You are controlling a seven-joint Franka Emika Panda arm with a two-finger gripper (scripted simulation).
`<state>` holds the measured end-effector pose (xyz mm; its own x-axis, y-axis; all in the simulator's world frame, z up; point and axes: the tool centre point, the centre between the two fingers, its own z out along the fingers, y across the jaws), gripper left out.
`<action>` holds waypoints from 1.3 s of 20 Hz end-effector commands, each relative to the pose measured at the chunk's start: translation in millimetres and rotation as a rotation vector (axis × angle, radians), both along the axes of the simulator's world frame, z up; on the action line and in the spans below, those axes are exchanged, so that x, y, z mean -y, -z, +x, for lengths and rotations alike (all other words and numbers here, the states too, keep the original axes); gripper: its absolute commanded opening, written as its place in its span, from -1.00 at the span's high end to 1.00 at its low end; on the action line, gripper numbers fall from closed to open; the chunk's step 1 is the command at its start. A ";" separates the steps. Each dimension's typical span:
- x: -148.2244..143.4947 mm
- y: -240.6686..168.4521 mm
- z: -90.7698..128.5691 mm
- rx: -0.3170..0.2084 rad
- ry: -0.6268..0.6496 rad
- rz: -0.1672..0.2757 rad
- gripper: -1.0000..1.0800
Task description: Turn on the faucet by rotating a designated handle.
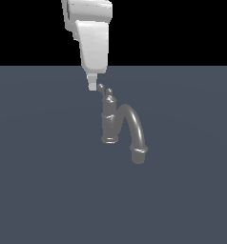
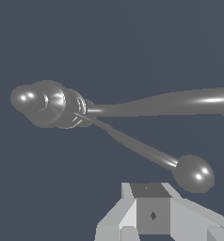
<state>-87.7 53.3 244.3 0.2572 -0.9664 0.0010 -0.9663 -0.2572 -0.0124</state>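
Observation:
The grey faucet (image 1: 109,121) stands upright on the floor, its thick arched spout (image 1: 133,125) curving down towards the exterior view's right. From above, the wrist view shows the faucet (image 2: 50,103) column top with its finial. The handle (image 2: 137,146) is a thin curved lever that leaves the column and ends in a ball tip (image 2: 194,173). In the exterior view the handle (image 1: 100,87) shows as a small ball near the column top. My gripper (image 1: 92,86) hangs just to that ball's left, fingers together, holding nothing. In the wrist view my gripper (image 2: 151,207) sits close beside the ball tip.
A flat dark blue-grey floor (image 1: 44,181) spreads around the faucet. The spout's collar (image 1: 139,155) hangs low on the exterior view's right. My white arm (image 1: 94,43) comes down from above.

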 end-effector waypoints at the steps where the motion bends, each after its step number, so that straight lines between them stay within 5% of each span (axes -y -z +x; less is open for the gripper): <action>1: 16.0 1.9 -10.1 -0.011 0.011 -0.002 1.00; 5: 13.3 0.1 -11.1 -0.005 -0.003 -0.001 1.00; 26: 118.4 1.9 11.9 -0.012 0.010 -0.002 1.00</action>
